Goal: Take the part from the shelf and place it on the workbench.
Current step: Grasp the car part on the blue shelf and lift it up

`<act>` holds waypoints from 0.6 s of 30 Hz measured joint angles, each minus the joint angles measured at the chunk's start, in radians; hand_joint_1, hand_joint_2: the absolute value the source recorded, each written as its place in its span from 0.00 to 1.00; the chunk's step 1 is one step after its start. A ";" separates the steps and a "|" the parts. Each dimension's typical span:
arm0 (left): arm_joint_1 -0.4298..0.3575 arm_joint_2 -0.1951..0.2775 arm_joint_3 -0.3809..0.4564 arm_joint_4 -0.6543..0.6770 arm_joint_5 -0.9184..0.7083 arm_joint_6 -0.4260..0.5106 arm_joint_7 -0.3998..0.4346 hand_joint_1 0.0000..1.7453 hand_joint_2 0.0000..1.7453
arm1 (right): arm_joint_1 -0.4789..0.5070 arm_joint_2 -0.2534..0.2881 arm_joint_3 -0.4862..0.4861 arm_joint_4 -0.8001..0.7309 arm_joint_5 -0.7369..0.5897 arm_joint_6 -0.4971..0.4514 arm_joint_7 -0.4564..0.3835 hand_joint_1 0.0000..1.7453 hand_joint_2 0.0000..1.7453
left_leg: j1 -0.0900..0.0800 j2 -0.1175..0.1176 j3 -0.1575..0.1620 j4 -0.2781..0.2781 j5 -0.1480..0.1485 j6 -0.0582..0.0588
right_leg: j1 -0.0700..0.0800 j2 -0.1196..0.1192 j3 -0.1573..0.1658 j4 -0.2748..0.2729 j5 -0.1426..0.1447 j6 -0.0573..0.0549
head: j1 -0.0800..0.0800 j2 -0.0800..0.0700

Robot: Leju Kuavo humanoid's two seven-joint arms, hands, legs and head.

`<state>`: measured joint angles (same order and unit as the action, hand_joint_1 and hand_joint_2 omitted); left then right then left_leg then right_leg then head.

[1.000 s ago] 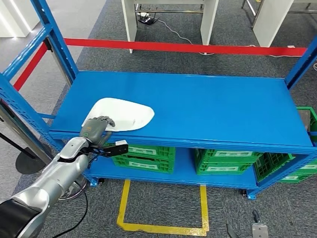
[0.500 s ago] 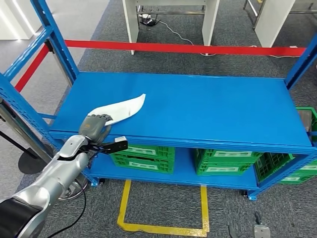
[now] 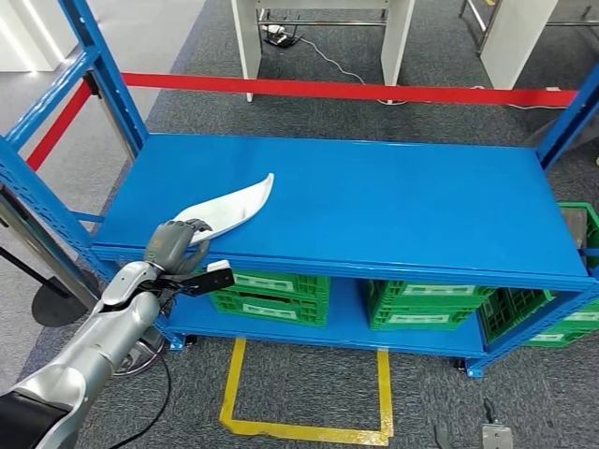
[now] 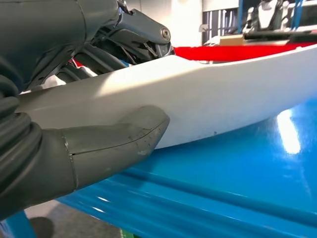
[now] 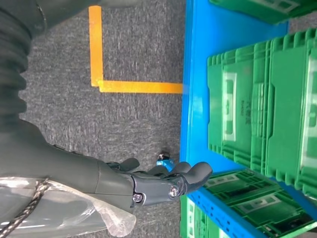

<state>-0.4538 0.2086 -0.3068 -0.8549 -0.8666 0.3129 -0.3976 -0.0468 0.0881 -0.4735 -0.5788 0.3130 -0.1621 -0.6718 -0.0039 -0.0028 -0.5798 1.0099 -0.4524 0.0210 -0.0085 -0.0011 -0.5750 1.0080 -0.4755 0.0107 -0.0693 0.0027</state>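
A flat white plastic part (image 3: pixel 231 205) is tilted up off the blue shelf (image 3: pixel 396 201) at its front left, far edge raised. My left hand (image 3: pixel 173 243) grips the part's near end at the shelf's front edge. Close up, the thumb (image 4: pixel 116 141) lies under the white part (image 4: pixel 224 94) and the fingers (image 4: pixel 142 34) curl over it, just above the shelf surface (image 4: pixel 242 183). My right hand (image 5: pixel 164 181) hangs low beside the shelf with its fingers apart and nothing in it.
Green crates (image 3: pixel 271 295) fill the lower shelf level, with more at the right (image 3: pixel 565 318). Blue uprights (image 3: pixel 106 84) stand at the shelf's corners. A red barrier tape (image 3: pixel 353 91) runs behind. Yellow floor marking (image 3: pixel 303 426) lies in front.
The white part has gone from lying flat to tilted up, lifted by my left hand. In the last half second the hand drew back slightly toward the shelf's front edge.
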 joint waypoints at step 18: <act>0.142 -0.187 0.097 -0.360 0.249 0.141 -0.108 1.00 1.00 | 0.002 0.007 -0.004 -0.003 0.012 -0.010 0.000 0.00 1.00 | 0.005 0.000 -0.025 0.044 -0.030 -0.022 | -0.005 0.002 -0.004 -0.005 0.005 -0.011 | 0.001 0.000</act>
<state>-0.3117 0.0216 -0.2097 -1.2153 -0.6175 0.4536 -0.5051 -0.0446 0.0950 -0.4775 -0.5816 0.3251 -0.1724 -0.6718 0.0010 -0.0029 -0.6051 1.0541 -0.4822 -0.0006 -0.0131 0.0005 -0.5786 1.0026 -0.4701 -0.0006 -0.0680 0.0027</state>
